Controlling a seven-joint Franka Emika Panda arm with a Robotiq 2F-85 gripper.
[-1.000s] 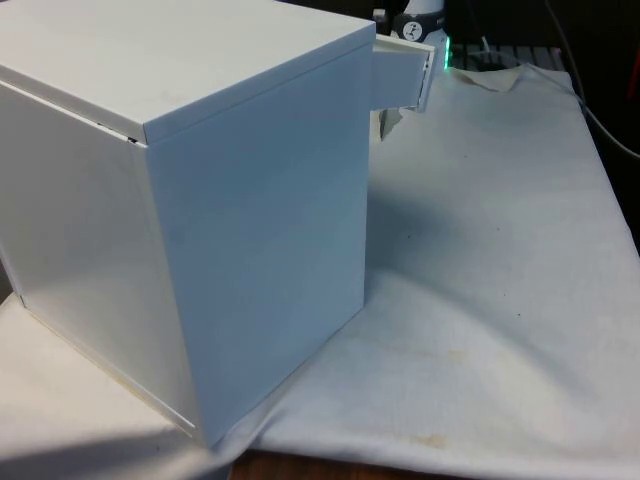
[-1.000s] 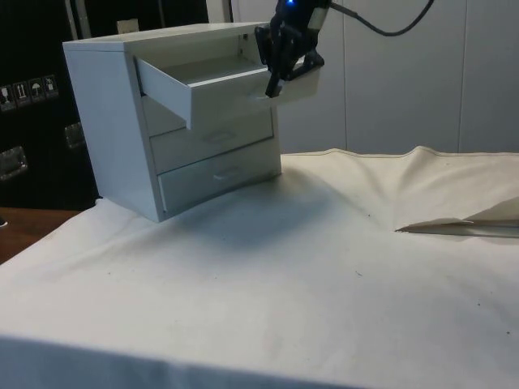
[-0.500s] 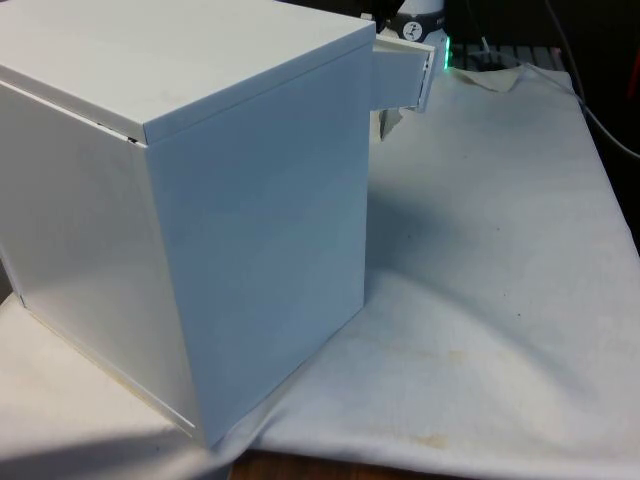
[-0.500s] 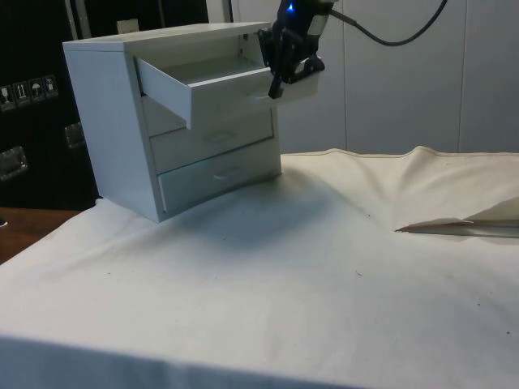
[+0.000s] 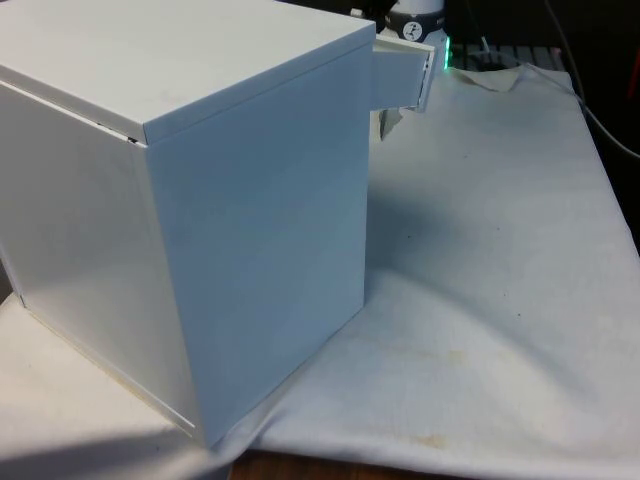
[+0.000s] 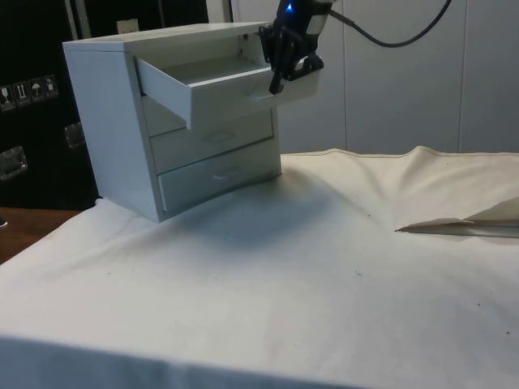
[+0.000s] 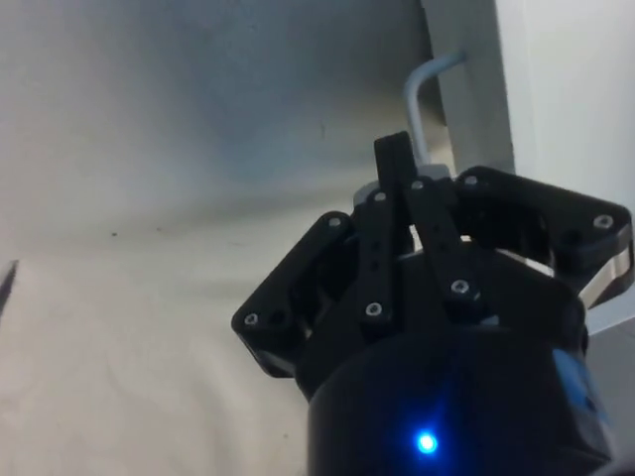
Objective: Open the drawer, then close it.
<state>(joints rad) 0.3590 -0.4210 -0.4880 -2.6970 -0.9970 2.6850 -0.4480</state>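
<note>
Chest on the cloth, top drawer out

The white four-drawer chest point(image 6: 154, 121) stands on the cloth-covered surface point(image 6: 324, 284); its pulled-out top drawer point(image 6: 215, 85) overhangs the three below, with the black end effector point(image 6: 280, 77) at its front.

In the front view the chest of drawers point(image 5: 190, 200) turns its back, hiding its fronts, and its body runs off the picture at 9 o'clock. Only the open top drawer's point(image 5: 405, 75) end pokes out at 1 o'clock. In the wrist view the claw point(image 7: 402, 178) covers the lower end of the handle point(image 7: 422, 94).

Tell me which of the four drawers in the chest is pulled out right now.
The top drawer: it juts out with the gripper at its front, while the two middle drawers and bottom drawer sit flush.
</note>
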